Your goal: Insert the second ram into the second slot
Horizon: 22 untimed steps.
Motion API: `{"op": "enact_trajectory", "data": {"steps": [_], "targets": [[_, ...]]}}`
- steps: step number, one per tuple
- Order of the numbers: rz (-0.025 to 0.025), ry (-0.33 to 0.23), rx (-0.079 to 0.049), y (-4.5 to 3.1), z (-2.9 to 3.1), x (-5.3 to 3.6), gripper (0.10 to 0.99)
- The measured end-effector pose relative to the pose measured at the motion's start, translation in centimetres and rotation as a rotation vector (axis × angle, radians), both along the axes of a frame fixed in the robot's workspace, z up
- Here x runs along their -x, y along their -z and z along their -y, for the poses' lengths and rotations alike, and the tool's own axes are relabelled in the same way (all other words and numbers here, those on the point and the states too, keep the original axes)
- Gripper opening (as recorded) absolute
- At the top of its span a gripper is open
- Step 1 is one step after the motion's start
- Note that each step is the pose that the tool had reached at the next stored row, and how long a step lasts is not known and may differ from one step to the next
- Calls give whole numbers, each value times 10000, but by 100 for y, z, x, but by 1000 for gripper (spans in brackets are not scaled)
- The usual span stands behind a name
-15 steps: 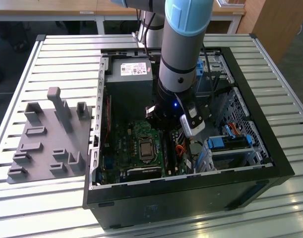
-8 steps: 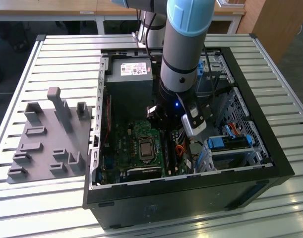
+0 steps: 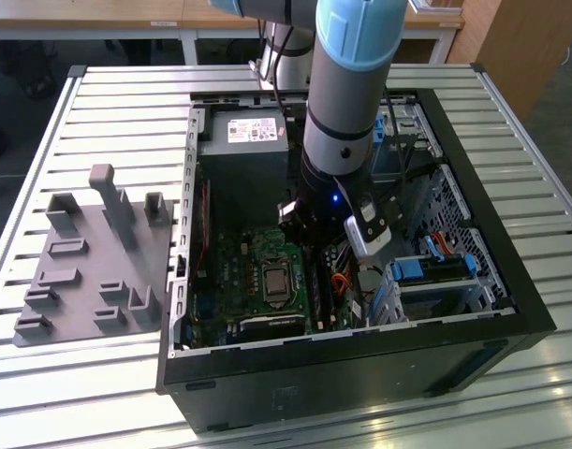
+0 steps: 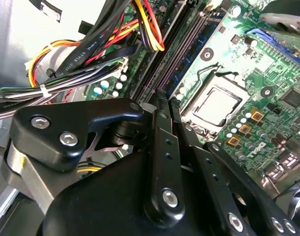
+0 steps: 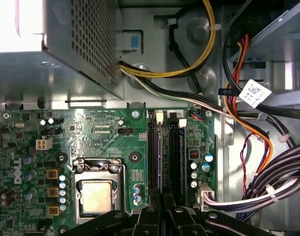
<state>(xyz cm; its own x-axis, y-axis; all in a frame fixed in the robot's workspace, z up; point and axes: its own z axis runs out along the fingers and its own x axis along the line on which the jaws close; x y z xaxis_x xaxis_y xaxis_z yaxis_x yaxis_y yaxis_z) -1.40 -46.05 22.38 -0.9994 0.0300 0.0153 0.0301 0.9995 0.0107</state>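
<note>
Second ram (image 5: 160, 152) stands on edge in a memory slot of the motherboard (image 5: 100, 132), just beside the CPU socket (image 5: 96, 196), showing as a thin blue strip in both wrist views (image 4: 186, 49). The gripper (image 5: 162, 197) hangs over one end of it inside the computer case (image 3: 510, 309), its fingers (image 4: 159, 128) drawn almost together with only a narrow gap in line with the stick; I judge that they pinch its top edge, though the contact itself is hidden. Whether the stick is fully seated cannot be told.

The risks, as I judge them:
- A slight tilt would jam one end and leave it high.
- Pressure off the slot's line could bend the board or land in the neighbouring slot (image 5: 175, 152).
- The cable bundle (image 4: 66, 83) lies near the gripper (image 4: 165, 105) and could snag it.
</note>
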Motion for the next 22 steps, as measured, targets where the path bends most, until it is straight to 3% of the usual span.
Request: {"op": "enact_trajectory", "data": {"steps": [22], "targets": [[0, -51, 0, 36, -11, -13, 137]]}}
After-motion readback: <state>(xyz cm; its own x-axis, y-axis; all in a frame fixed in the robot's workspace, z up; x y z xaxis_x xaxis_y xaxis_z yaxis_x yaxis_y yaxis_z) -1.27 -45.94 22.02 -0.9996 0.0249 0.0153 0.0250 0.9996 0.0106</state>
